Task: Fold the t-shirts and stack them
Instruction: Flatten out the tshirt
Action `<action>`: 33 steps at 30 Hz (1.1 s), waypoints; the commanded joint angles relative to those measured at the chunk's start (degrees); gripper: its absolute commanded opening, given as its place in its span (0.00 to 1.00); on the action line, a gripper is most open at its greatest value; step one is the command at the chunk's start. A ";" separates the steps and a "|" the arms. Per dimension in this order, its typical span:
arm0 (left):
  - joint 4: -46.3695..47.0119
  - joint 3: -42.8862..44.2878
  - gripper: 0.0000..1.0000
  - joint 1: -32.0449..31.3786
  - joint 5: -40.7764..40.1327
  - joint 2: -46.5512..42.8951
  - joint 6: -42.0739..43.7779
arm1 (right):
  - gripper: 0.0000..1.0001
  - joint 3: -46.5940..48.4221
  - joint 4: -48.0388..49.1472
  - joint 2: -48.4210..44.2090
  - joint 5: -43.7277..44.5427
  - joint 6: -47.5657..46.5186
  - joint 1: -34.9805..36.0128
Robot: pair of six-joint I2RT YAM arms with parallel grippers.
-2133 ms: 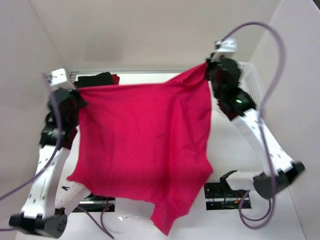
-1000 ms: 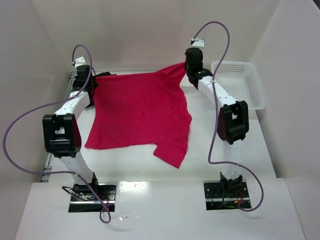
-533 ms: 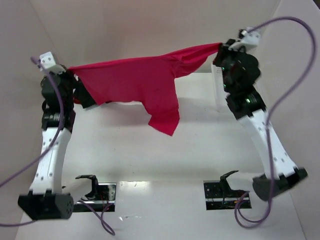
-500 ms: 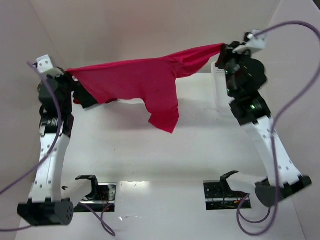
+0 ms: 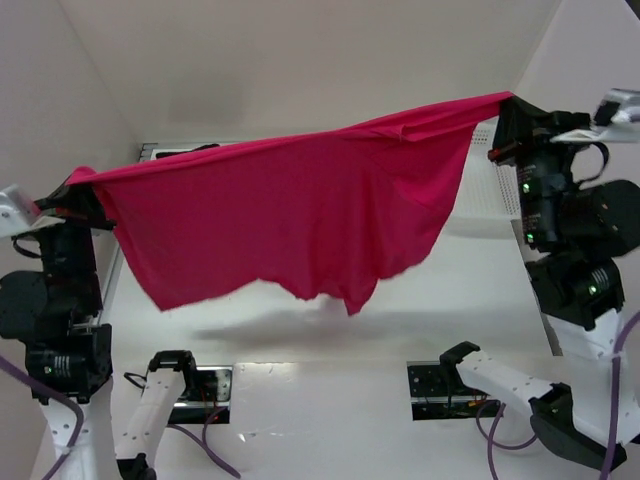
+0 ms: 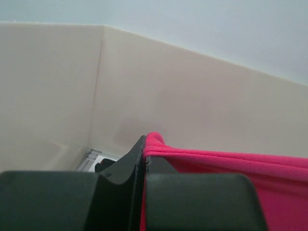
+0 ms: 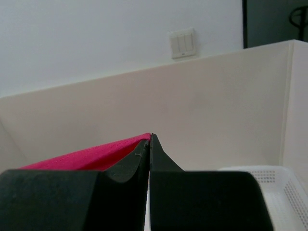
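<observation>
The crimson-pink t-shirt (image 5: 290, 215) hangs in the air as a wide sheet, stretched by its top edge between both grippers, well above the table. My left gripper (image 5: 78, 184) is shut on its left corner, and the left wrist view shows the cloth (image 6: 231, 163) bunched between the jaws of that gripper (image 6: 144, 144). My right gripper (image 5: 505, 104) is shut on the right corner; in the right wrist view the shirt (image 7: 86, 156) runs off to the left from its tips (image 7: 150, 139). A sliver of dark cloth (image 5: 190, 149) shows at the back left, mostly hidden behind the shirt.
The white perforated basket (image 5: 488, 185) stands at the back right, half hidden by the shirt and the right arm, and also shows low right in the right wrist view as the basket (image 7: 274, 187). Enclosure walls rise close on the left, back and right.
The shirt lay partly on the table a second ago. Both arms have since lifted it off and pulled it up and towards the near side, spreading it wider.
</observation>
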 commanded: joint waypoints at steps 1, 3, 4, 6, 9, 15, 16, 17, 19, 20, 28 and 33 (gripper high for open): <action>-4.01 -1.43 0.00 1.00 -8.32 6.31 -1.38 | 0.00 -0.73 1.26 7.31 16.26 -4.07 -0.77; -3.06 -2.75 0.00 1.00 -8.85 7.80 -1.39 | 0.00 -2.31 4.67 8.99 18.93 -5.91 -0.77; -2.53 -2.76 0.00 1.00 -8.85 8.42 -1.39 | 0.00 -2.84 5.38 9.78 19.46 -5.91 -0.77; -1.30 -2.76 0.00 1.00 -8.16 11.06 -1.39 | 0.00 -3.37 7.48 11.63 19.47 -6.79 -1.30; 0.03 -2.06 0.00 1.00 -4.03 15.27 -2.09 | 0.00 -3.37 8.02 14.36 19.47 -6.79 -1.30; 0.82 -2.67 0.00 1.00 -1.64 18.19 -3.59 | 0.00 -3.99 9.34 15.68 18.24 -6.18 -1.83; 1.43 -3.37 0.00 1.00 -1.64 18.19 -3.59 | 0.00 -4.51 9.95 15.68 18.24 -6.18 -1.83; 2.13 -3.98 0.00 1.00 -1.64 18.19 -2.80 | 0.00 -4.51 10.48 14.81 17.63 -6.18 -1.83; 2.14 -3.99 0.00 1.00 -1.64 18.19 -1.22 | 0.00 -5.13 12.14 13.14 15.96 -6.18 -1.83; 2.14 -3.12 0.00 1.00 -1.64 18.19 -1.21 | 0.00 -5.13 12.15 13.13 15.43 -6.18 -1.83; 0.39 1.54 0.00 1.00 1.42 17.84 -0.16 | 0.00 -0.65 9.97 9.02 7.52 -6.71 -1.83; -3.74 0.85 0.00 1.00 1.96 8.71 -0.16 | 0.00 -1.44 5.93 1.46 4.45 -4.95 -1.83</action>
